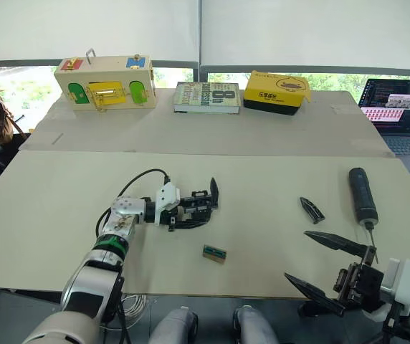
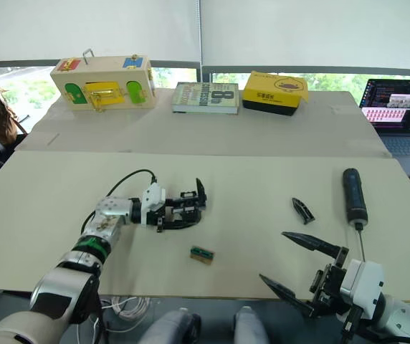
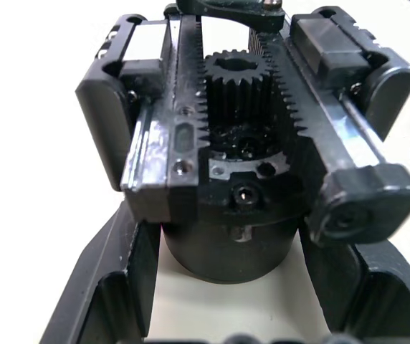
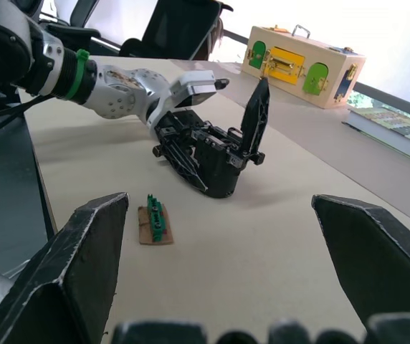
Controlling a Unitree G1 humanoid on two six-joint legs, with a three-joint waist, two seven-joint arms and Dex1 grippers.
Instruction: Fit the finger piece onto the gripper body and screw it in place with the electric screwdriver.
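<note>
finger piece (image 1: 311, 209) on beige table (image 1: 262, 172), windows behind

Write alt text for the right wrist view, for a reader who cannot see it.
The left gripper is shut on the gripper body on a pale table, seen between the open right gripper's fingers. A small green-and-tan block lies nearby; a wooden latch box stands behind.

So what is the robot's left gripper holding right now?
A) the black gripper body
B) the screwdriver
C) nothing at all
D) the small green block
A: the left gripper is closed around the gripper body on the table, while the screwdriver and the green block lie untouched.
</note>
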